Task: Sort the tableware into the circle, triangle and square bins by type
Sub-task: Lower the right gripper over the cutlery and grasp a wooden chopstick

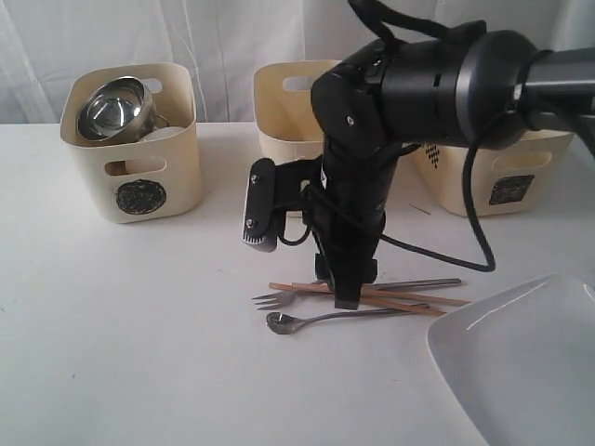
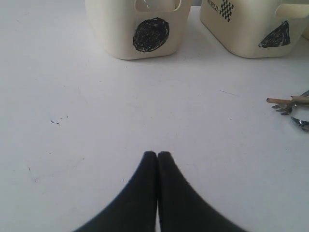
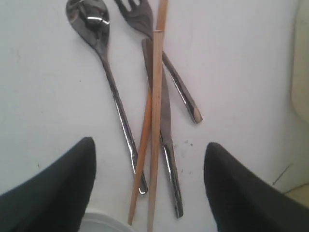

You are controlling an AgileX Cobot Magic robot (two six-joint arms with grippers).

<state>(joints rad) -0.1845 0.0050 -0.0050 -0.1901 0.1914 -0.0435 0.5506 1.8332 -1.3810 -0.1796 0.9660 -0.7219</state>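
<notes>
Your R tool point(image 3: 149, 145) hangs released, jaws wide, astride chopsticks point(image 3: 155, 121), knife point(image 3: 166, 130), spoon point(image 3: 96, 29) & fork point(image 3: 140, 14) on the worktop point(image 1: 139, 353), likely lining up a pinch. L tool point(image 2: 157, 154) clenched, empty, parked clear. Circle bin point(image 1: 139, 158) sits at 10 o'clock of them.

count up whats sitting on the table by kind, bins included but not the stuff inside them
cream bins: 3
fork: 1
spoon: 1
knife: 1
chopsticks: 2
white plate: 1
total: 9
</notes>
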